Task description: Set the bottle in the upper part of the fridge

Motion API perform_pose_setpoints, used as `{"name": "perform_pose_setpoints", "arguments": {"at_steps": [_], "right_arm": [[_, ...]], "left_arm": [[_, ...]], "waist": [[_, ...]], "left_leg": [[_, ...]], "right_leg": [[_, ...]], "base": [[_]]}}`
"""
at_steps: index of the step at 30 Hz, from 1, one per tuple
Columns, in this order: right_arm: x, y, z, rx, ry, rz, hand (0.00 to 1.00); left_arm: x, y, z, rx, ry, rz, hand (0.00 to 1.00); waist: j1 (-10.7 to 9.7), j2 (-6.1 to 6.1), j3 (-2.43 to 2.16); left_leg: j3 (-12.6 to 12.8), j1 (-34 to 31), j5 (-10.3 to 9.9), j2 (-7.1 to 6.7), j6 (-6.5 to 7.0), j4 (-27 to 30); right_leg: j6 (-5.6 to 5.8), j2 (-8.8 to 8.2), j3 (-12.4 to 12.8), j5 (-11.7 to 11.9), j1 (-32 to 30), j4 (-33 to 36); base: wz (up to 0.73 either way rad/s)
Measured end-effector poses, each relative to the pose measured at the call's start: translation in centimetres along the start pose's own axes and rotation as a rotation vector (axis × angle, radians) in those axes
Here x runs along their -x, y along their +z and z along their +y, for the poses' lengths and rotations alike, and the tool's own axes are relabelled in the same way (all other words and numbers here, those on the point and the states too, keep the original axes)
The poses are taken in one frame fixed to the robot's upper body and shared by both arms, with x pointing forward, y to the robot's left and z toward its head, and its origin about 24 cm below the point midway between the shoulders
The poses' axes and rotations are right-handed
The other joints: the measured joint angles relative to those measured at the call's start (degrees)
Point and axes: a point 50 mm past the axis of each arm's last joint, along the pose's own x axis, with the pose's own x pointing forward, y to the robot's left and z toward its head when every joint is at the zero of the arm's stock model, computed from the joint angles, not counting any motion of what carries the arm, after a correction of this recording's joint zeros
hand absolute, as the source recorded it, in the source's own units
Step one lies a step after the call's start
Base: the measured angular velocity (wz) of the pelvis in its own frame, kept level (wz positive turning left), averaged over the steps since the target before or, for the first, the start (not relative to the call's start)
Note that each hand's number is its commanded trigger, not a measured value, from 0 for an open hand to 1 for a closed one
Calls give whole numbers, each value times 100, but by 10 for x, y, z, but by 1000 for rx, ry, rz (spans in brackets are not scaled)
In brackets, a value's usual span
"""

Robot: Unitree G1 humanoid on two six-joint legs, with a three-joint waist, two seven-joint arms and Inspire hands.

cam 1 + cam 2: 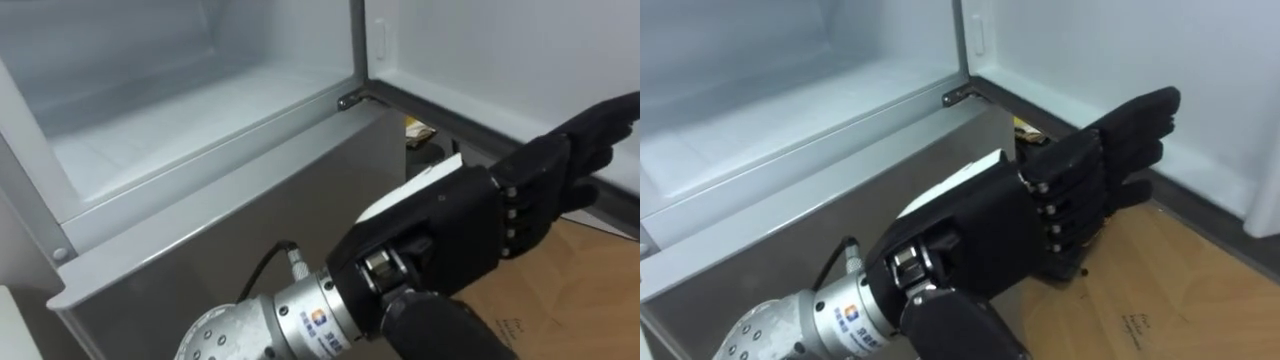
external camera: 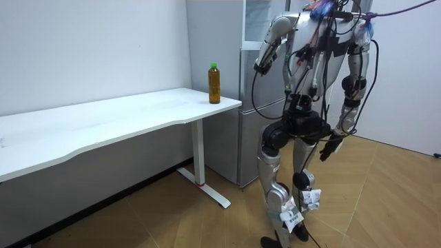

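Plain white wall (image 2: 89, 48), long white table (image 2: 103, 127) against it on the left, wood floor (image 2: 386, 207) nearer.

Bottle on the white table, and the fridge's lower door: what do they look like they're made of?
The bottle is probably clear plastic with a glossy finish, since amber liquid shows through its wall, though glass cannot be ruled out. The lower door looks like grey metal with a soft satin sheen, though it could be a painted or coated panel.

We note black left hand (image 1: 470, 225), silver-grey fridge (image 1: 200, 250) white inside, amber bottle (image 2: 214, 84) green-capped, white table (image 2: 103, 124), herringbone wood floor (image 2: 386, 207).
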Motion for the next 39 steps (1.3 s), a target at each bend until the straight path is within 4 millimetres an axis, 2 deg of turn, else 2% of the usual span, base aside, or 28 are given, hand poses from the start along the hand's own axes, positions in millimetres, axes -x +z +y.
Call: {"name": "perform_pose_setpoints", "arguments": {"at_steps": [6,8,11,15,17,22,25,29,32,34,36,39], "right_arm": [[-1,2,3,12,8,-1,0],[-2,4,5,20,16,-4,0],[-2,6,6,24,21,-7,0],[-3,4,7,30,22,-1,0],[-3,2,7,31,19,5,0],[-3,4,8,50,15,3,0],[-3,2,7,57,15,9,0],[-2,-1,6,62,11,16,0],[-2,-2,7,101,11,15,0],[-2,-2,7,112,10,9,0],[-2,-5,8,118,5,11,0],[-3,-8,12,135,5,19,0]], "left_arm": [[1,-1,1,-4,3,10,0],[3,-1,2,-11,4,23,0],[6,-2,4,-25,7,44,0],[7,-2,5,-28,8,49,0],[7,-2,5,-29,8,49,0],[7,0,5,-76,17,53,0],[6,4,2,-108,10,47,0],[5,13,-3,-150,7,13,0],[10,21,-4,-193,27,-4,0],[16,26,0,-217,66,-34,0],[21,30,4,-239,121,-48,0],[29,37,8,-319,199,-64,0]], "waist": [[46,-22,6],[51,-74,19],[87,-154,20],[289,-200,5],[355,-199,-14],[578,-189,-26],[725,-194,-30],[862,-200,-60],[999,-202,-83],[1036,-212,-78],[1148,-250,-82],[1261,-326,-113]], "left_leg": [[-136,-39,-11,16,-23,-26],[-375,-64,-11,8,-23,-32],[-540,-137,-9,-1,-25,-32],[-840,-214,-1,-74,-37,-34],[-1068,-234,2,-86,-41,-30],[-1354,-272,24,-151,-46,-31],[-1403,-309,50,-168,-41,-30],[-1563,-328,59,-175,-45,-29],[-1565,-291,77,-171,-58,-32],[-1615,-265,88,-173,-61,-34],[-1619,-213,92,-173,-68,-27],[-1657,-221,102,-174,-80,-19]], "right_leg": [[-16,-8,-184,0,40,4],[-17,-32,-350,-1,70,2],[-21,-67,-517,-4,68,-10],[-18,-125,-763,-5,69,-44],[-2,-176,-974,-14,163,-99],[17,-243,-1237,-29,233,-98],[18,-276,-1327,-29,227,-96],[18,-289,-1453,-29,306,-101],[8,-284,-1461,-35,352,-96],[2,-288,-1506,-39,393,-98],[-11,-288,-1510,-67,411,-98],[-17,-313,-1599,-116,423,-88]], "base": [[14],[29],[35],[35],[46],[32],[17],[15],[3],[12],[4],[15]]}}
